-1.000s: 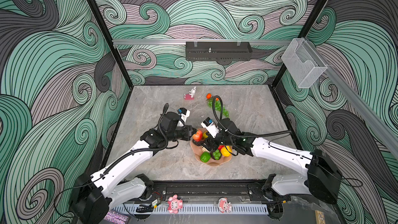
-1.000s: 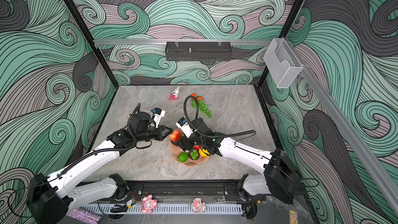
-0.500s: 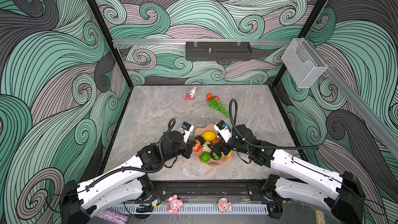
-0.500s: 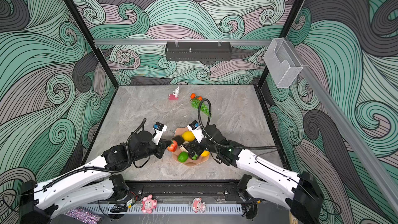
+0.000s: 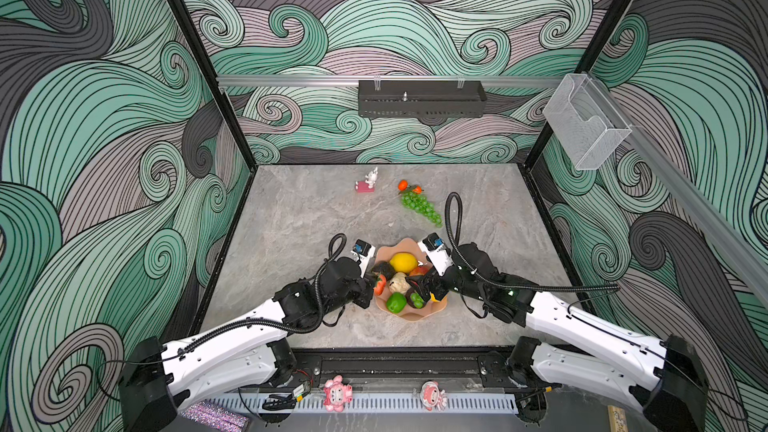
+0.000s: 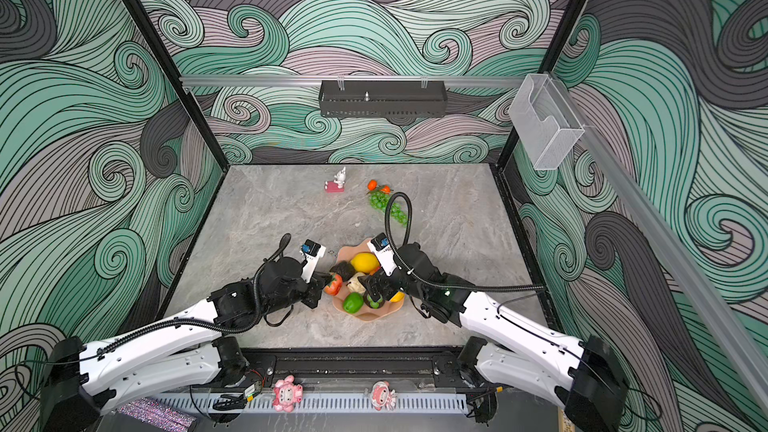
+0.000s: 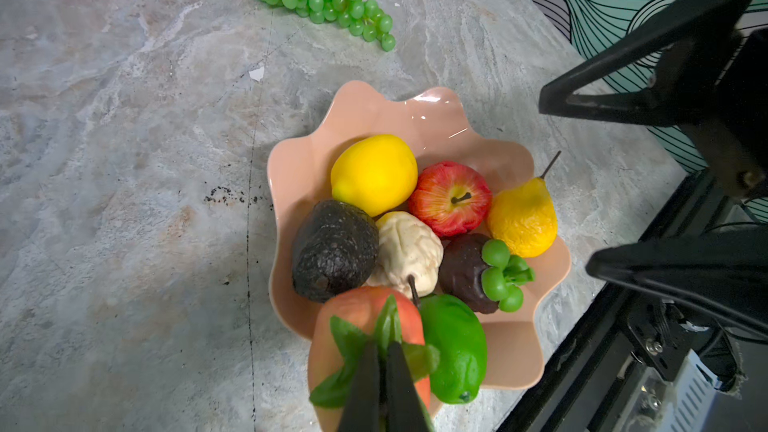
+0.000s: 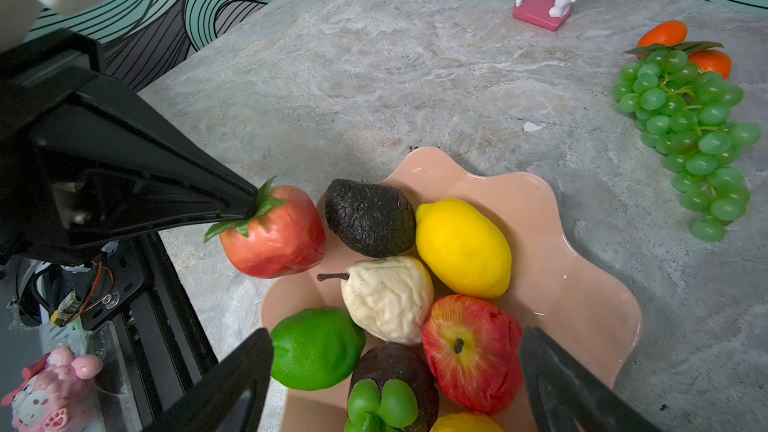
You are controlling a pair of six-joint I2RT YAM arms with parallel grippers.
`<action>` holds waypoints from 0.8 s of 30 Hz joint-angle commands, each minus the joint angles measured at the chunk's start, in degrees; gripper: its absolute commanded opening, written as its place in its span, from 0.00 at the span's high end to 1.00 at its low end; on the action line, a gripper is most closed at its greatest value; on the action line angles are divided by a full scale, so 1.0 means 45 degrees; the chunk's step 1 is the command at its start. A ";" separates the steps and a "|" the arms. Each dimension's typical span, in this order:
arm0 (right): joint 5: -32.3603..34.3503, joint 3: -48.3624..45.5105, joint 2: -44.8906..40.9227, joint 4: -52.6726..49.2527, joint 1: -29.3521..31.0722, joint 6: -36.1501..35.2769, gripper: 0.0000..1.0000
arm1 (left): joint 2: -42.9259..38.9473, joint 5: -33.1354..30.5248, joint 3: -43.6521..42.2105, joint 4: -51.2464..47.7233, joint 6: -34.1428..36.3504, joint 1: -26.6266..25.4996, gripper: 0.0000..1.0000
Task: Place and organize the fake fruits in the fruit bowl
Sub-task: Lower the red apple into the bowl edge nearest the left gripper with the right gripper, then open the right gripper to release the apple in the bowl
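Note:
The salmon-pink fruit bowl [image 5: 400, 244] [image 6: 352, 248] [image 7: 374, 110] [image 8: 540, 201] holds a lemon [image 7: 374, 174], apple [image 7: 451, 197], dark avocado [image 8: 370, 218], cream knobbly pear [image 8: 388, 299], lime [image 8: 316, 347], a dark fruit with a green cap [image 7: 465, 272] and a yellow pear [image 7: 523, 218]. My left gripper [image 5: 371, 284] [image 7: 384, 344] is shut on the leaves of a red strawberry [image 5: 380, 284] [image 8: 274, 238], held over the bowl's left rim. The right gripper [image 5: 419, 289] [image 8: 395, 336] hangs open above the bowl's right side, holding nothing. Green grapes [image 5: 419, 205] [image 8: 694, 139] and small oranges [image 5: 409, 187] lie on the table behind.
A pink-and-white rabbit figurine [image 5: 368, 182] stands at the back of the marble table. A black shelf [image 5: 419, 97] hangs on the back wall and a clear basket [image 5: 586, 118] on the right wall. Two pink dolls [image 5: 334, 392] sit on the front rail.
The right gripper's jaws have spread wider and it has moved to the right, uncovering the lemon. The left gripper has carried the strawberry a little toward the front, still shut on it.

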 commanded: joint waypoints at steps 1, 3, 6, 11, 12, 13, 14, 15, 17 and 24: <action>0.0254 0.0065 0.0094 -0.0141 0.0026 0.0175 0.05 | -0.0016 -0.0163 -0.0327 0.0561 -0.0955 -0.0086 1.00; 0.0252 0.0070 0.0108 -0.0141 0.0033 0.0193 0.05 | -0.0037 -0.0107 -0.0626 0.0906 -0.1257 -0.0076 1.00; 0.0259 0.0095 0.0138 -0.0156 0.0033 0.0217 0.05 | -0.0019 -0.0104 -0.0839 0.1190 -0.1501 -0.0086 1.00; 0.0286 0.0177 0.0118 -0.0233 0.0031 0.0198 0.04 | 0.0129 -0.0180 -0.0880 0.1245 -0.1590 -0.0083 1.00; 0.0302 0.0198 0.0116 -0.0269 0.0033 0.0188 0.05 | 0.0155 -0.0182 -0.0914 0.1237 -0.1618 -0.0086 1.00; 0.0336 0.0206 0.0116 -0.0292 0.0033 0.0163 0.04 | 0.0179 -0.0182 -0.0934 0.1254 -0.1683 -0.0086 1.00; 0.0342 0.0213 0.0100 -0.0292 0.0033 0.0168 0.05 | 0.0178 -0.0120 -0.0956 0.1265 -0.1708 -0.0086 0.97; 0.0371 0.0208 0.0099 -0.0312 0.0033 0.0158 0.04 | 0.0159 -0.0040 -0.0992 0.1308 -0.1720 -0.0085 0.94; 0.0398 0.0213 0.0080 -0.0312 0.0033 0.0188 0.04 | 0.0138 0.0003 -0.1036 0.1334 -0.1724 -0.0086 0.90; 0.0449 0.0180 0.0135 -0.0273 0.0032 0.0188 0.04 | 0.0327 0.0151 -0.1000 0.1236 -0.1672 -0.0086 0.82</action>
